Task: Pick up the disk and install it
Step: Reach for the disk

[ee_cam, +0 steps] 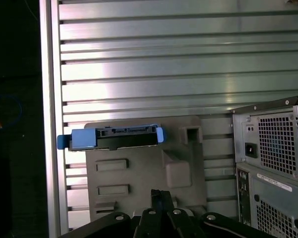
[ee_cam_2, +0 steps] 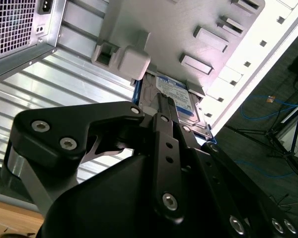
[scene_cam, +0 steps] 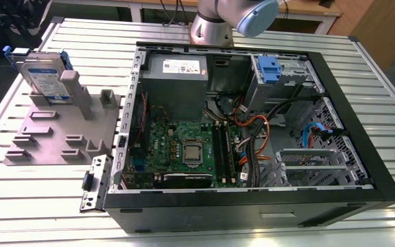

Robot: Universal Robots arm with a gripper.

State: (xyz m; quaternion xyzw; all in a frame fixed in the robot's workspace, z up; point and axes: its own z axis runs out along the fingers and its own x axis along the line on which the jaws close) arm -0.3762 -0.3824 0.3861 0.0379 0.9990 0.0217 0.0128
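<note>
The disk [scene_cam: 45, 77] stands upright on its edge in a grey holder [scene_cam: 53, 135] on the table, at the exterior view's left. It is silver-grey with a white and blue label and a blue bracket. In the first wrist view I look down on the disk [ee_cam: 114, 138], edge-on, in the holder [ee_cam: 139, 173]. My gripper [ee_cam: 161, 197] hangs above the holder, apart from the disk, its black fingers pressed together with nothing between them. The second wrist view shows the gripper [ee_cam_2: 164, 103] in front of the disk [ee_cam_2: 181, 91].
An open computer case [scene_cam: 362, 170] lies on the slatted metal table [scene_cam: 376, 67], to the exterior view's right of the holder. Inside are a motherboard, cables, a power supply [scene_cam: 175, 72] and a drive bay with a blue tab [scene_cam: 269, 68]. The case's rear [ee_cam: 273, 153] shows beside the holder.
</note>
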